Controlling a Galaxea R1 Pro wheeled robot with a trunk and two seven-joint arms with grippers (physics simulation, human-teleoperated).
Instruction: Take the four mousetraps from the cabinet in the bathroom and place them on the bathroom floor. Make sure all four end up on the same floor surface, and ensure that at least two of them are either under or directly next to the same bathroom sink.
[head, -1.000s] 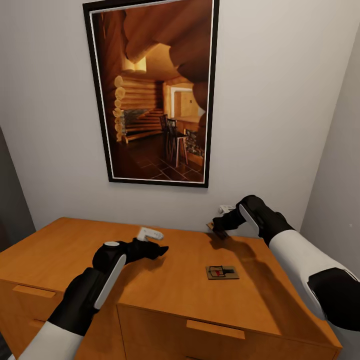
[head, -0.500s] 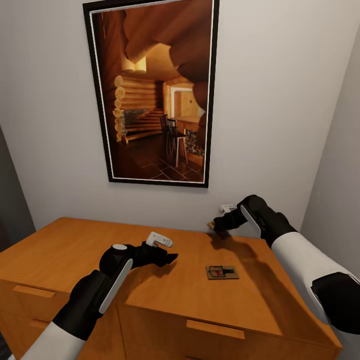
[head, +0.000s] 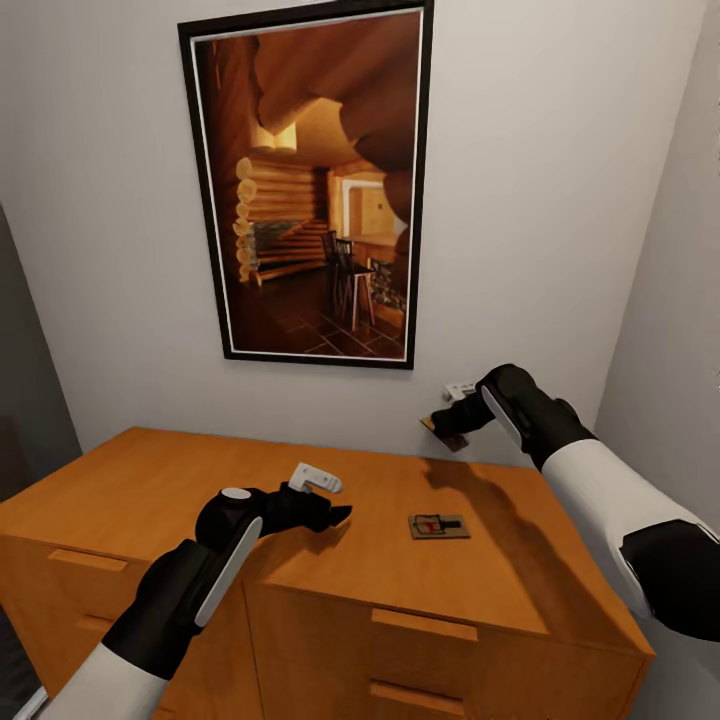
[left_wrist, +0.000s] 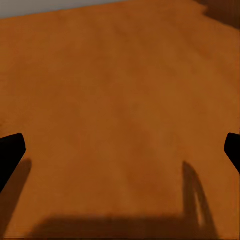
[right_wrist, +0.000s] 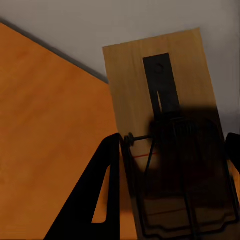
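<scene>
Item: cabinet, low orange-brown chest with drawer fronts, its tabletop carrying the work. Mousetrap, loose: lies flat on the tabletop toward 4 o'clock of its middle, untouched. Mousetrap, held: lifted clear of the tabletop near the back wall at 1 o'clock, tilted, gripped by the right hand; the right wrist view shows its wooden base and wire bar between the dark fingers. Left hand: hovering low over the tabletop at about 8 o'clock of the loose mousetrap, released, fingers spread with bare wood between them; a white-grey piece sits just beside it, contact not clear. Framed picture on the wall above. Step in hand, by judgement: collecting traps off the cabinet, none yet floored. Next move likely calls for carrying the held trap away to the bathroom floor by the sink, or the left hand closing on the loose one first.
</scene>
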